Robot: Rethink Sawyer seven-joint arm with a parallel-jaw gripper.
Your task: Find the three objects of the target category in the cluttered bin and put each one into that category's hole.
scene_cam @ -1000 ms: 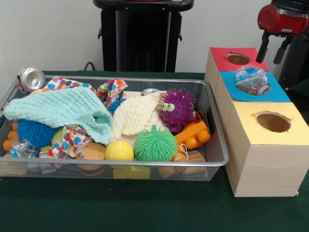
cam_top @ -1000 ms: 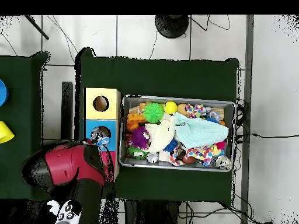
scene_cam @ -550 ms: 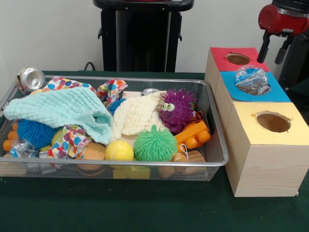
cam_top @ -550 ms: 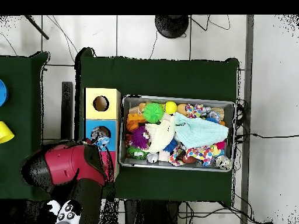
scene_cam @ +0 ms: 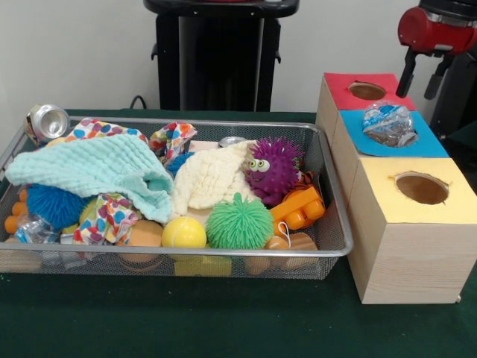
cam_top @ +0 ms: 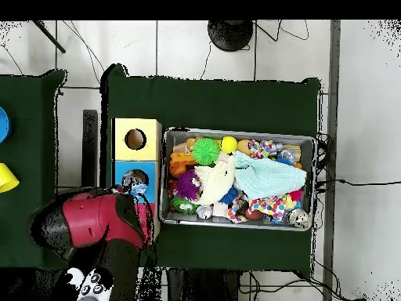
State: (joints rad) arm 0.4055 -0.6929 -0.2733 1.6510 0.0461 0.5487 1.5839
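Front view: crumpled bottle [scene_cam: 388, 124] plugs blue hole; gripper [scene_cam: 422, 72] apart above.

the yellow hole [scene_cam: 422, 187] and the red hole [scene_cam: 367, 90] lay open from above, while a crumpled plastic bottle [scene_cam: 388, 123] sat over the blue hole [cam_top: 135, 182] and blocked it. the wire bin [scene_cam: 330, 195] was packed edge to edge, with a mint cloth [scene_cam: 97, 170] and a cream cloth [scene_cam: 212, 179] draped over the things beneath. the gripper [scene_cam: 422, 73] hung above the far end of the box row, just beside the red hole.
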